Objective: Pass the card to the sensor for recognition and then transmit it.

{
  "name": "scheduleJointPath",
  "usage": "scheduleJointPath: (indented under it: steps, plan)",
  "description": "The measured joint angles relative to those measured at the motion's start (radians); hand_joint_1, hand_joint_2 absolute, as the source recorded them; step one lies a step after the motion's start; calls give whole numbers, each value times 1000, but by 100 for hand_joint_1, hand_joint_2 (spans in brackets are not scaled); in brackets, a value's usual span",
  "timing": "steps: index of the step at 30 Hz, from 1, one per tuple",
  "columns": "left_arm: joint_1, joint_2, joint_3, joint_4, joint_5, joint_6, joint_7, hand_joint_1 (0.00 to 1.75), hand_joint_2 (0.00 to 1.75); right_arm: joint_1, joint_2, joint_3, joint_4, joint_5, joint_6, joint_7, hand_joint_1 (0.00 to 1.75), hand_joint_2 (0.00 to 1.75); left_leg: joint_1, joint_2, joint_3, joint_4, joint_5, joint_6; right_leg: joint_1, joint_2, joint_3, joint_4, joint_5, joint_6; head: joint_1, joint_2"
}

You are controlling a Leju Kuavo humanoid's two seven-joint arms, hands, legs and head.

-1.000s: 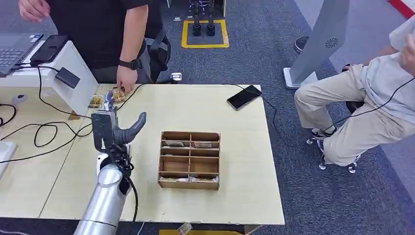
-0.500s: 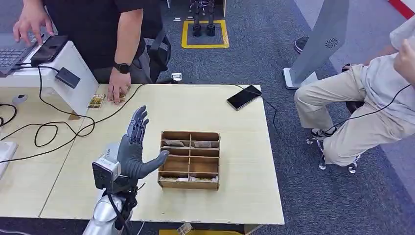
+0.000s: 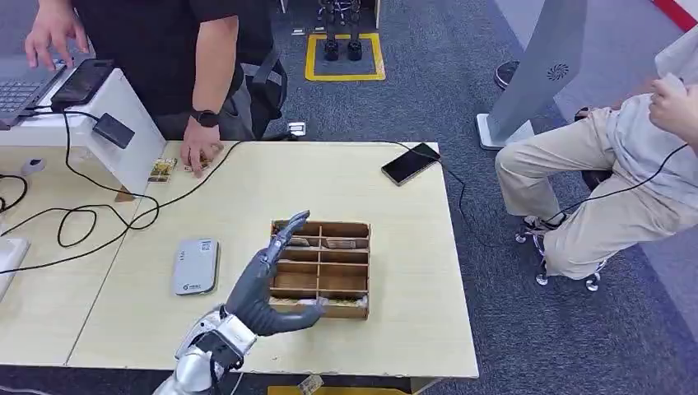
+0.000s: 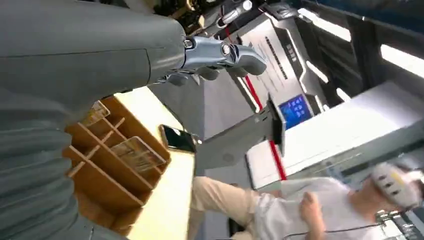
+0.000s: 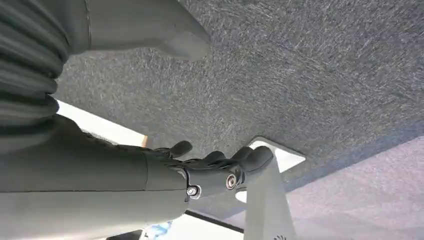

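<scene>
My left hand [image 3: 267, 280] hovers open and empty over the near left corner of the wooden divider box [image 3: 346, 309], fingers spread and pointing away from me. In the left wrist view its fingers [image 4: 220, 52] stretch out above the box [image 4: 107, 172], whose far compartments hold cards [image 4: 137, 152]. A flat grey-white card sensor [image 3: 196, 266] lies on the table to the left of the hand. Loose cards [image 3: 162, 170] lie at the table's far left, where a standing person's hand [image 3: 200, 155] rests beside them. My right hand [image 5: 215, 167] hangs over the carpet, holding nothing.
A black phone [image 3: 410, 163] on a cable lies at the far right of the table. A white stand [image 3: 123, 140] with trailing black cables [image 3: 82, 222] occupies the left side. A seated person [image 3: 609, 189] is to the right of the table.
My left hand has swept from the far left near the loose cards, back toward me and right to the box, uncovering the sensor. The standing person's hand stayed by the cards.
</scene>
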Motion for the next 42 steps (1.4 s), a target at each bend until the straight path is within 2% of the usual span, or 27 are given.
scheduleJointPath:
  steps: [3,6,12,29,42]
  plan:
    - [-33,13,-32,45,-119,42,37,0,175,0,0,0,0,11,0,0,0,175,0,0,0,0,0,0,0,0,0,0,0,0,0,0]
    - [-70,25,-66,95,-171,53,55,0,175,0,0,0,0,23,0,-2,0,175,0,0,0,0,0,0,0,0,0,0,0,0,0,0]
    - [-98,36,-94,141,-181,56,58,0,175,1,0,0,0,27,0,-3,0,175,0,0,0,0,0,0,0,0,0,0,0,0,0,0]
    - [-119,50,-121,182,-204,59,67,0,175,2,0,0,0,39,0,-10,0,175,0,0,0,0,0,0,0,0,0,0,0,0,0,0]
    - [-198,48,-158,307,-327,143,175,0,175,8,0,0,5,84,0,-23,0,175,0,0,0,0,0,0,0,0,0,0,0,0,0,0]
